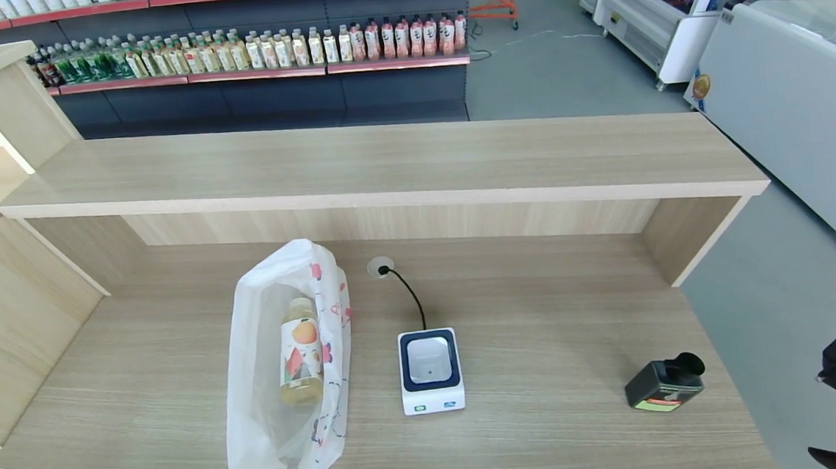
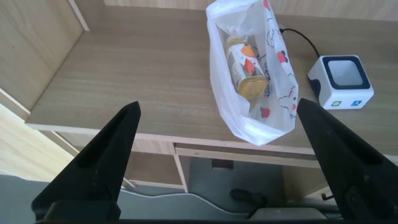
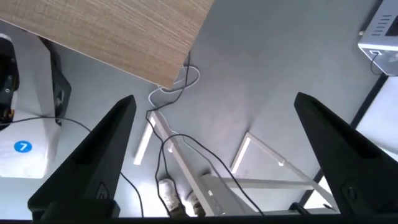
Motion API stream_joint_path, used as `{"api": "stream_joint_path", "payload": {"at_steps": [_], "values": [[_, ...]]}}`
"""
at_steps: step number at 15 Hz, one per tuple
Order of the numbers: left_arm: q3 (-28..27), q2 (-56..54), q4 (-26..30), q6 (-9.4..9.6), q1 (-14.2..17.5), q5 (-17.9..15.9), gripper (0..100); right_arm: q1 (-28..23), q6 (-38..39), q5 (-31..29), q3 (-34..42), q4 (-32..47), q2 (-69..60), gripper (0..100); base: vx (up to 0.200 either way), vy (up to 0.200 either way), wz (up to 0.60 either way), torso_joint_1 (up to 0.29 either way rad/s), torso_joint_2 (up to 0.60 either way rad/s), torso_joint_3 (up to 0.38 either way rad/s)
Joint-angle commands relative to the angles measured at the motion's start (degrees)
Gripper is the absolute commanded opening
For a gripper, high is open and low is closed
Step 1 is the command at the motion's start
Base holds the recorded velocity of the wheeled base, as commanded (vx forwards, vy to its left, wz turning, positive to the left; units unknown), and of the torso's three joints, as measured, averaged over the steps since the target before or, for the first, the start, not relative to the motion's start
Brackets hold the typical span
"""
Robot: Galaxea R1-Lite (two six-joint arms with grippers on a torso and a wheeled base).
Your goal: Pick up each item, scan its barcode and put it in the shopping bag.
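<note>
The bag (image 1: 253,400), bottle (image 1: 301,353) inside, lay at the front edge of the worktop (image 1: 541,307), beside the scanner (image 1: 431,370). A black item (image 1: 664,385) sat near the front right corner. The left gripper (image 2: 217,107) and right gripper (image 3: 216,101) gaped, released.

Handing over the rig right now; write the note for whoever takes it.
Left gripper: open, empty, by the counter's near edge, short of the shopping bag.
Right gripper: open, empty, over the floor beyond the counter's corner.
Done: one bottle lies inside the bag.
Left: the black item on the counter, right of the scanner, not yet picked, scanned or bagged.
</note>
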Motion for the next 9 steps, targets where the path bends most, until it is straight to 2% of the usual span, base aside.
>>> {"api": "stream_joint_path", "payload": {"at_steps": [1,5,6,9], "values": [[0.0,0.0,0.0,0.0,0.0,0.0,100,1.8,-1.1,0.0,-0.1,-1.3,4.7,100,0.0,0.0,0.0,0.0,0.0,0.0],[0.0,0.0,0.0,0.0,0.0,0.0,100,6.0,-1.1,0.1,-0.1,-6.8,11.7,100,0.0,0.0,0.0,0.0,0.0,0.0],[0.0,0.0,0.0,0.0,0.0,0.0,100,7.1,-1.2,0.2,-0.1,-11.9,15.9,100,0.0,0.0,0.0,0.0,0.0,0.0],[0.0,0.0,0.0,0.0,0.0,0.0,100,7.1,-1.3,0.5,0.0,-17.1,21.9,100,0.0,0.0,0.0,0.0,0.0,0.0]]}}
